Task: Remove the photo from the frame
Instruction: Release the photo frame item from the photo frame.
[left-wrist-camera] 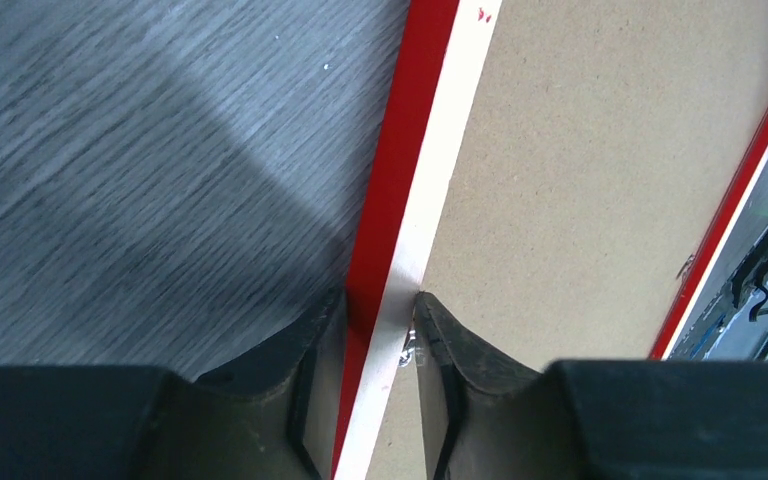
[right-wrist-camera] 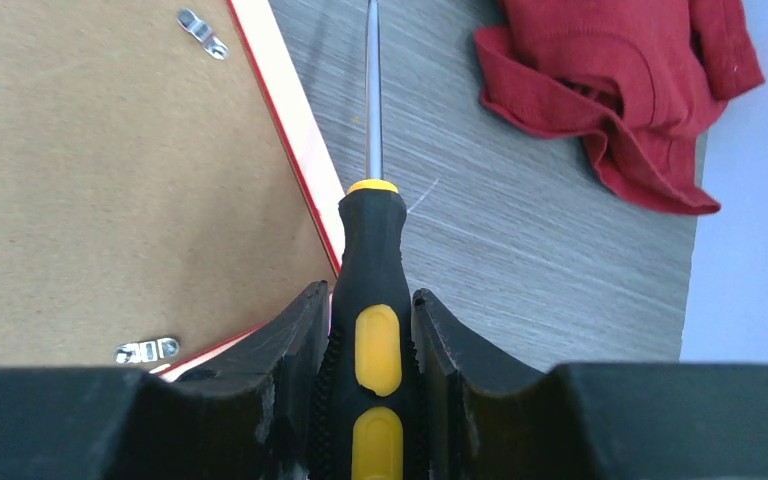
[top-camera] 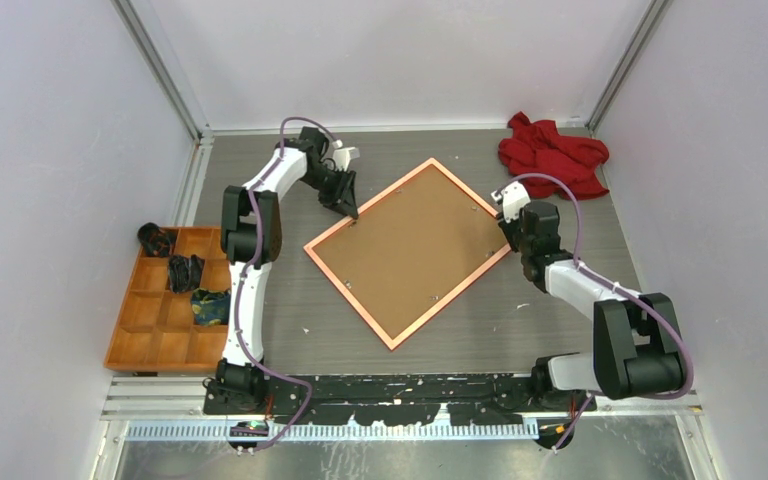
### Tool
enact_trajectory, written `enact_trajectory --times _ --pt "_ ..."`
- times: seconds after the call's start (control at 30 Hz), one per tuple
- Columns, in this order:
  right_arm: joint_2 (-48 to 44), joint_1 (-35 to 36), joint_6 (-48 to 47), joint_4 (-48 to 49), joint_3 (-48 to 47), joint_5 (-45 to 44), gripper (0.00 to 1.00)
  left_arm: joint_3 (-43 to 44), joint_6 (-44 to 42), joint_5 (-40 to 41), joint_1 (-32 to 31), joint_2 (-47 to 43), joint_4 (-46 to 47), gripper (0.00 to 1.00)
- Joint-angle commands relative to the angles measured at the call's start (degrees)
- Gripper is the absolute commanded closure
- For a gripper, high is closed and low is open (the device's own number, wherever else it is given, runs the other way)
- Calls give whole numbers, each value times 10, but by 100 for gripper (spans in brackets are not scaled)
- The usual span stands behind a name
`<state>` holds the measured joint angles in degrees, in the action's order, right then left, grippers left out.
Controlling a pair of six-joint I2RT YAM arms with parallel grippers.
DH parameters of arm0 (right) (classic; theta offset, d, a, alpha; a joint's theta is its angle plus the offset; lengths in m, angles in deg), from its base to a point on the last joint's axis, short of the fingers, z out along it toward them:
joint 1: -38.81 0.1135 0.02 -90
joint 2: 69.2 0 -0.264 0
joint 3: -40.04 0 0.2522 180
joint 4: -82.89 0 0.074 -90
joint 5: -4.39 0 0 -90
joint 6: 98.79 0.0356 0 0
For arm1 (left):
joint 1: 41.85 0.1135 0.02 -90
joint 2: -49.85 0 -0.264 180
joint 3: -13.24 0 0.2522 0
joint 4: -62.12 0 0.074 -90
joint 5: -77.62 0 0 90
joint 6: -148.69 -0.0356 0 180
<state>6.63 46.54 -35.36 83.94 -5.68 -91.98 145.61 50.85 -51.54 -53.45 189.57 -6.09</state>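
The frame (top-camera: 348, 297) lies face down in the middle of the table, its orange-pink back rim up, turned like a diamond. The brown backing board (top-camera: 410, 245) fills it and hides the photo. My left gripper (top-camera: 348, 208) is at the frame's upper left edge. In the left wrist view the gripper (left-wrist-camera: 380, 300) is partly open across the red rim (left-wrist-camera: 400, 170), beside a small metal tab (left-wrist-camera: 410, 345). My right gripper (top-camera: 508, 222) is over the frame's right corner. In the right wrist view it (right-wrist-camera: 368, 293) is shut on a black and yellow screwdriver (right-wrist-camera: 372, 215), whose shaft points over the table.
A red cloth (top-camera: 552, 152) lies at the back right, also in the right wrist view (right-wrist-camera: 620, 80). An orange compartment tray (top-camera: 165, 300) with dark items stands at the left. Metal tabs (right-wrist-camera: 203, 32) (right-wrist-camera: 147, 350) sit on the board's edge. Walls enclose the table.
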Motion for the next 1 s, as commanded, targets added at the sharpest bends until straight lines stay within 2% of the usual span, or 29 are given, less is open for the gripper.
enact_trajectory --times 0.0,0.2,0.43,0.67,0.8,0.9,0.97 --pt "5 -11 27 39 -28 -26 99 -18 -4 35 10 10 15 62" --pt "7 -24 34 34 -32 -27 99 -20 -5 35 10 9 16 52" --pt "10 -30 41 18 -38 -17 99 -26 -6 34 10 4 19 45" --pt "27 -30 41 14 -48 -36 99 -89 -10 22 10 -52 79 39" --pt "36 -30 44 5 -54 -37 99 -70 -13 23 10 -61 55 37" --pt "37 -30 45 9 -53 -43 99 -69 -14 37 10 -76 58 31" --pt "38 -31 43 14 -54 -50 98 -71 -14 44 10 -91 62 22"
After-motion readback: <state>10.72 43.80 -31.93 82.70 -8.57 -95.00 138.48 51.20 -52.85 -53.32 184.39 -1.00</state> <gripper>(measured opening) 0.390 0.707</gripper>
